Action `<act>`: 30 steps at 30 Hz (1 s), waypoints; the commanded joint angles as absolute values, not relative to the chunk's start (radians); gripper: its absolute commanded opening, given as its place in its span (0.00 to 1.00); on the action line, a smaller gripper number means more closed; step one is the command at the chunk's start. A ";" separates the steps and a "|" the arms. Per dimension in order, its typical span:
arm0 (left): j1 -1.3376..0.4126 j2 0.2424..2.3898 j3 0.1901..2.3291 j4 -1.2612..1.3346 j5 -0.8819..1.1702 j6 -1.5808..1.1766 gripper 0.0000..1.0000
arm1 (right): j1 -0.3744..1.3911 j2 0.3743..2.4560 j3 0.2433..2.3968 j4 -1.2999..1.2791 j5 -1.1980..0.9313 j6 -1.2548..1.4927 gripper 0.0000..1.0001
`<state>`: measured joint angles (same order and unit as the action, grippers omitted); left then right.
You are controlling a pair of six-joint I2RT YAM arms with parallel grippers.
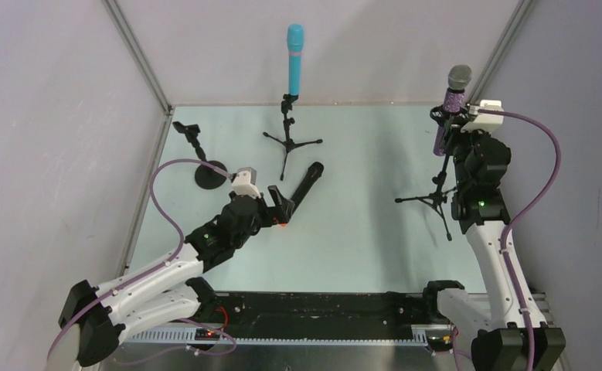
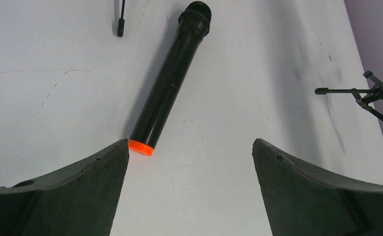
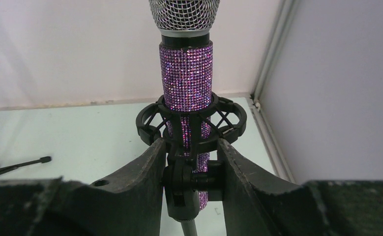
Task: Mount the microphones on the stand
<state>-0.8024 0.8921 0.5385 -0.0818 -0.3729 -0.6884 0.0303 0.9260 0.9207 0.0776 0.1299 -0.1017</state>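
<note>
Three microphones are in play, and two already stand upright. The turquoise-blue microphone (image 1: 294, 58) is head-up in the far tripod stand (image 1: 288, 147). The purple glitter microphone (image 3: 187, 73) passes vertically, mesh head up, through the shock mount (image 3: 150, 123) of the right tripod stand (image 1: 435, 197). The right gripper (image 3: 191, 147) has its fingers narrowed onto the mount's joint just under the ring, seemingly to steady the mount with the mic seated. The black microphone (image 2: 169, 83) lies flat on the table (image 1: 359, 232) with its long axis diagonal. Its orange end (image 2: 141, 147) is toward the left gripper (image 2: 190, 147), and its head points away, to the far right. That gripper's fingers are spread wide with nothing between them, one finger just beside the orange end, probably lining up a grasp. An unfilled round-base stand (image 1: 209, 171) sits nearby on the left.
</note>
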 commanded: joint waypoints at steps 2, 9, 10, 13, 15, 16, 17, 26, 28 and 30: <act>-0.799 0.877 0.570 -0.046 -0.352 -0.671 0.98 | -0.029 0.936 0.992 0.226 0.174 -0.074 0.00; -0.799 0.869 0.562 -0.047 -0.355 -0.668 0.98 | -0.067 0.923 0.912 0.285 0.178 -0.023 0.00; -0.799 0.868 0.561 -0.046 -0.355 -0.667 0.98 | -0.070 0.911 0.896 0.304 0.181 -0.019 0.00; -0.800 0.867 0.555 -0.045 -0.352 -0.667 0.98 | -0.071 0.885 0.814 0.340 0.213 -0.010 0.00; -0.799 0.865 0.552 -0.043 -0.349 -0.667 0.98 | -0.071 0.864 0.771 0.361 0.229 -0.006 0.00; -0.799 0.865 0.550 -0.041 -0.347 -0.667 0.98 | -0.072 0.859 0.743 0.373 0.240 -0.004 0.00; -0.799 0.864 0.549 -0.040 -0.344 -0.667 0.98 | -0.072 0.851 0.731 0.379 0.245 -0.003 0.00; -0.798 0.828 0.529 -0.036 -0.338 -0.658 0.98 | -0.071 0.807 0.643 0.342 0.225 0.057 0.00; -0.798 0.818 0.521 -0.030 -0.340 -0.658 0.98 | -0.070 0.790 0.626 0.324 0.225 0.059 0.00; -0.799 0.814 0.516 -0.023 -0.339 -0.659 0.98 | -0.068 0.769 0.603 0.314 0.234 0.069 0.00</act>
<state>-0.8024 0.8375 0.5308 -0.0677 -0.3351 -0.6796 -0.0704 0.8062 0.6365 0.3000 0.2287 0.0132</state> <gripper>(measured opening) 0.985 0.439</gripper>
